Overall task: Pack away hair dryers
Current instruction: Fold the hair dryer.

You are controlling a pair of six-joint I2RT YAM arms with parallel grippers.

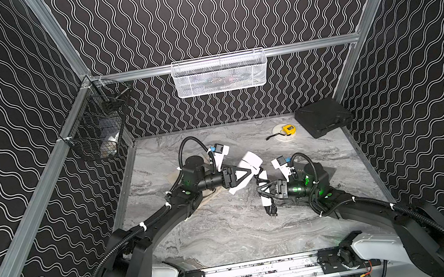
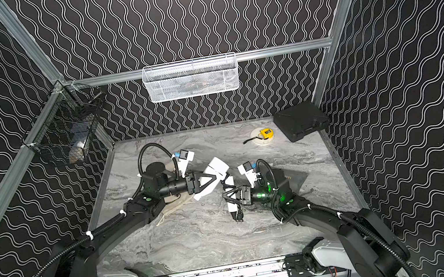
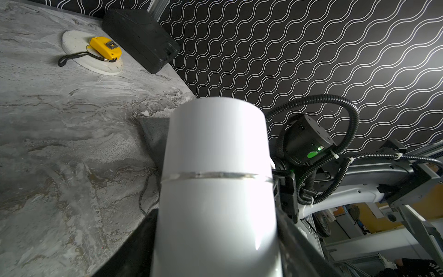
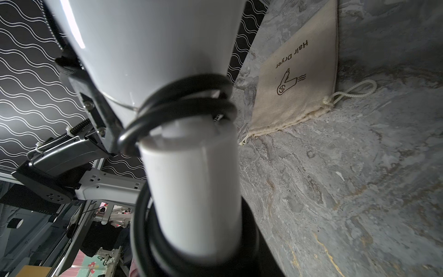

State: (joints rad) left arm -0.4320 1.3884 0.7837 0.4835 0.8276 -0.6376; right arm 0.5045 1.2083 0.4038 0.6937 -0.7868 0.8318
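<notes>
A black basket (image 1: 95, 120) of wire hangs on the left wall, with something pale inside that I cannot make out. Below it the left arm reaches over a beige bag (image 2: 174, 207), which lies flat on the table (image 1: 231, 235). In the right wrist view this bag shows the print "Hair Dryer". A white basket (image 1: 219, 74) hangs on the back rail, about the middle.

The left gripper (image 1: 249, 170) has its jaws rather wide, and they are closed on the barrel of the white dryer (image 3: 215, 144) — in the left wrist view the barrel fills the space between the two fingers. The dryer is in the middle of the table, between the two arms, with the barrel toward the back and the handle toward the front. Whether any part of it rests on the table, I cannot tell. A black cord (image 4: 182, 96) is wound round the handle, and its plug (image 1: 272, 211) is at the front end of the handle.

The right gripper (image 1: 268, 193) comes from the right, and its jaws stand on both sides of the handle, partly open. Whether they press on it, the pictures do not show. A grey bag (image 2: 294, 177) lies under the right arm. Further back on the right, a yellow tape (image 1: 289, 129) lies on a white disc (image 1: 280, 138) and its black strap reaches onto the table. Just beside the disc, in the back right corner, is a black case (image 1: 322, 116).
</notes>
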